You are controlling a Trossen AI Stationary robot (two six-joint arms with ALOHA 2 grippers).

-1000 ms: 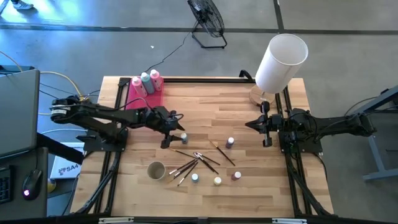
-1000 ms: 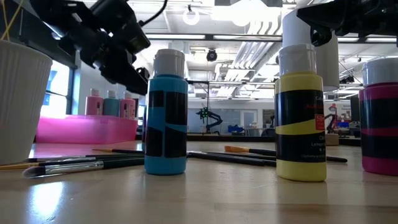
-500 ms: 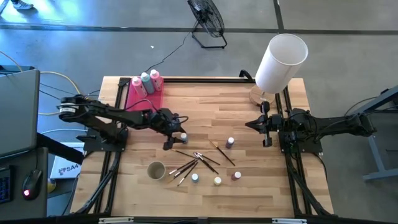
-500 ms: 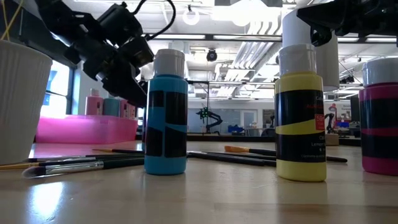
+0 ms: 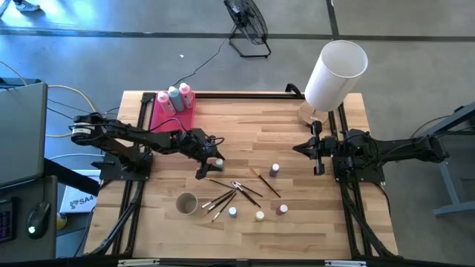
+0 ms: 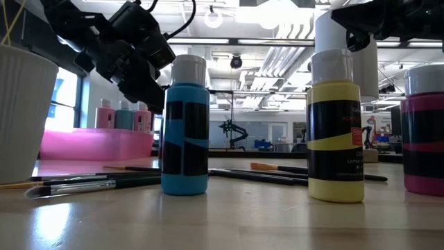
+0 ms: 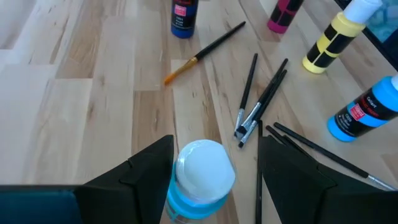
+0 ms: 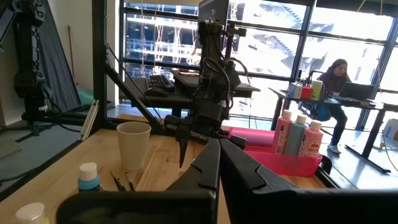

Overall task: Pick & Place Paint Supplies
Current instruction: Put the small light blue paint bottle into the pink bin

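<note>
A small light-blue paint pot (image 7: 202, 171) with a white cap stands upright on the wood table between the fingers of my left gripper (image 7: 216, 140), which is open and slants down over it from the table's left. I see no touch. In the high view this pot (image 5: 220, 161) is left of the table's middle. Other pots (image 5: 274, 170) (image 5: 232, 211) (image 5: 260, 216) (image 5: 283, 210) stand around loose brushes (image 5: 231, 193) that lie flat. Three squeeze bottles (image 5: 173, 97) stand in the pink tray (image 5: 182, 119). My right gripper (image 5: 300, 148) waits shut at the right, above the table.
A paper cup (image 5: 186, 202) stands near the brushes at the front left. A big white cylinder (image 5: 334, 73) stands at the far right corner. In the low view, blue (image 6: 185, 125), yellow (image 6: 336, 125) and magenta (image 6: 423, 132) pots stand close to the near edge.
My left gripper has crept a little toward the table's right edge and dipped, so that its open fingers now stand on either side of the light-blue pot. The pot has not moved.
</note>
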